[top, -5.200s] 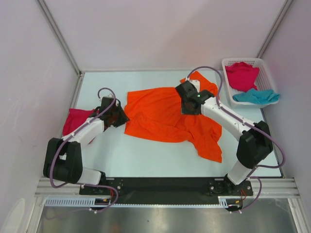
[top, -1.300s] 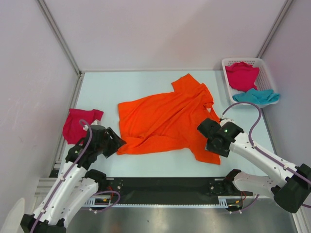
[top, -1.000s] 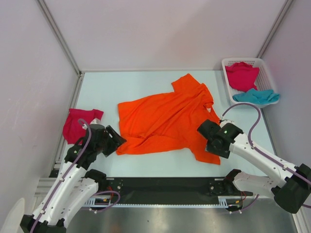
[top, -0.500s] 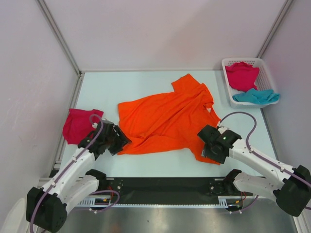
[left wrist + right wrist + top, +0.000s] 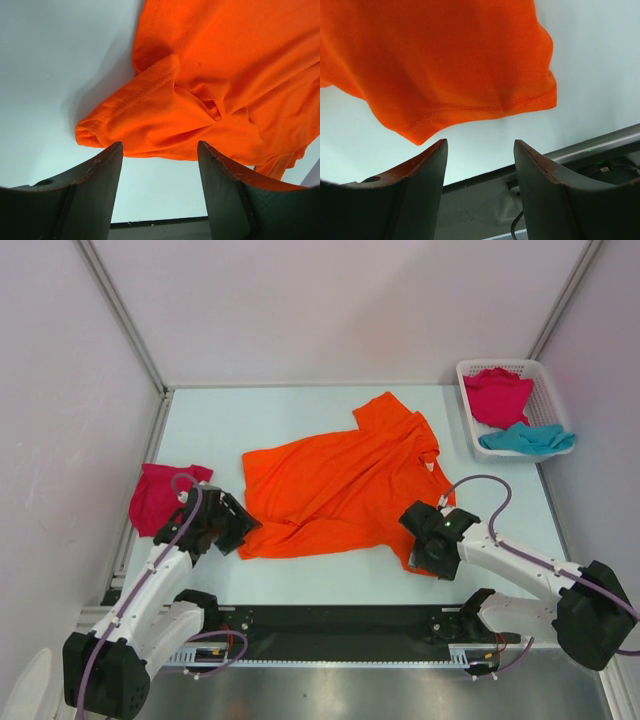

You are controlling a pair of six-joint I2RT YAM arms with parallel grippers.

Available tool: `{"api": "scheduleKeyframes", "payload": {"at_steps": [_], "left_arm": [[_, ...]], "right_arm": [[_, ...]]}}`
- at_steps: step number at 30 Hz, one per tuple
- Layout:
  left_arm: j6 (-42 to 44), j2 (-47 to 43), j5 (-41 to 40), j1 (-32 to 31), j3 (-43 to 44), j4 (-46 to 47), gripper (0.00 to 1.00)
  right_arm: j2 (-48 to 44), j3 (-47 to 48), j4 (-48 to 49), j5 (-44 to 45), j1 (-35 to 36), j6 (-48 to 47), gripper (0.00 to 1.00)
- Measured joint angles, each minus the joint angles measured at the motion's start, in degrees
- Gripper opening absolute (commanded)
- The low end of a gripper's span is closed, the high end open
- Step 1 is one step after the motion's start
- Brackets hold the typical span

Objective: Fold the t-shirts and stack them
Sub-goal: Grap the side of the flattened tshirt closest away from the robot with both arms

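Observation:
An orange t-shirt (image 5: 340, 480) lies spread across the middle of the table, collar toward the back right, with some wrinkles. My left gripper (image 5: 240, 530) is open at the shirt's near left corner. In the left wrist view that rumpled orange corner (image 5: 150, 115) lies just beyond my left gripper (image 5: 159, 150), with nothing between the fingers. My right gripper (image 5: 425, 552) is open over the near right hem. In the right wrist view the hem (image 5: 470, 110) ends just ahead of the right gripper (image 5: 480, 145), and bare table and the black front rail show between the fingers.
A folded magenta t-shirt (image 5: 160, 495) lies at the table's left edge, beside my left arm. A white lattice basket (image 5: 500, 363) at the back right holds a magenta t-shirt (image 5: 497, 395) and a teal one (image 5: 527, 440). The black front rail (image 5: 485, 200) runs close below my right gripper.
Five seconds ago both grippers were up on the shirt; the shirt now lies flatter. In the last second my left gripper stayed at the near left corner and my right shifted slightly left.

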Motion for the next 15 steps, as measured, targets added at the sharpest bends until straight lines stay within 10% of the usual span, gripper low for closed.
{"api": "scheduleKeyframes", "payload": {"at_steps": [15], "left_arm": [[1.97,2.36,0.00,2.67,-1.95,1.11,0.67]], "right_arm": [[6.58,-0.04,2.89,0.55,0.00,-1.66,0.62]]}}
